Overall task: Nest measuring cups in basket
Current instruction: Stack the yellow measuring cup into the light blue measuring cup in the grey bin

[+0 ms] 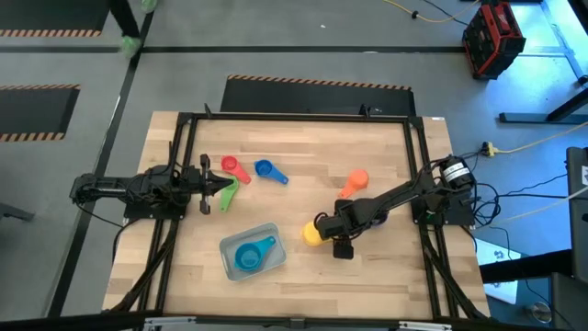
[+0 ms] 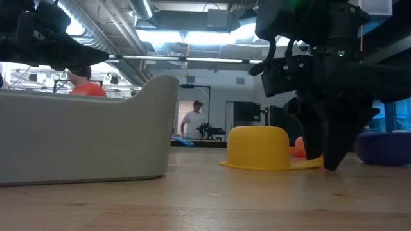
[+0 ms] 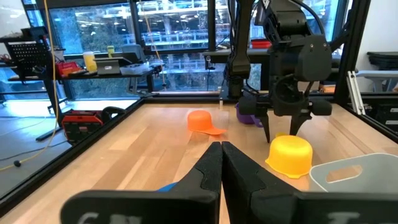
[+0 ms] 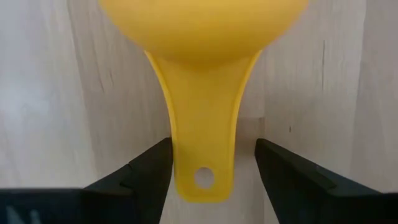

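1. The table [image 1: 303,156] is pale wood in joined strips, smooth with a faint sheen and visible grain.
2. The yellow cup [image 4: 205,93] is smooth plastic, softly glossy; its handle carries a punched hole.
3. The orange cup [image 3: 202,121], at 1 o'clock from the yellow one in the high view, looks like the same plastic.
4. The basket [image 2: 83,138] is pale, opaque plastic with a matt wall.
5. The right gripper [image 4: 211,171] has matt black fingers [image 4: 146,168].
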Tool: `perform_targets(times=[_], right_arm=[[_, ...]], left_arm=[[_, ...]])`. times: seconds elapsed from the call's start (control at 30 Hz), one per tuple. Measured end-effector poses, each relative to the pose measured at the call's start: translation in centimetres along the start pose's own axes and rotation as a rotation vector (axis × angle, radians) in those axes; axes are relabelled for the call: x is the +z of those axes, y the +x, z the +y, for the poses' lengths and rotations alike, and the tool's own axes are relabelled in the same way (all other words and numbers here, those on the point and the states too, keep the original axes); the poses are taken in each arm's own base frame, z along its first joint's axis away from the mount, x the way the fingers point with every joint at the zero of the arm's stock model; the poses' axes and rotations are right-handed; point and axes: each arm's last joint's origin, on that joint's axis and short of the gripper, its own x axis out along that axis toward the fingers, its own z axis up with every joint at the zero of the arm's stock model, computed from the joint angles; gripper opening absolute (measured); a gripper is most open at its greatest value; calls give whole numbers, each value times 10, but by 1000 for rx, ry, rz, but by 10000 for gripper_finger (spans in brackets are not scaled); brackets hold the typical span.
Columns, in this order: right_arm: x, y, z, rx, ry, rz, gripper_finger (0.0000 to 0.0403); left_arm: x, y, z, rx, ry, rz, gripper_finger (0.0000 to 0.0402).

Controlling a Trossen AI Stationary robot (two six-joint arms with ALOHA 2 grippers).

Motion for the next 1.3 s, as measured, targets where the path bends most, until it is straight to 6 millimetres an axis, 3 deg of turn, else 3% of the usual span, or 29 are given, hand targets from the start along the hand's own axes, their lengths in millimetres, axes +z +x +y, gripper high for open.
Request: perform_targets(times=[0.3,1.0,1.3], right_arm=[[0,0,0,1,4,2,210],[0,1,0,5,5,6,207],[0,1,0,4,4,6,180]], left_arm=[[0,0,0,0,0,0,0],[0,0,0,-1,0,0,0],[0,0,0,0,0,0,0]])
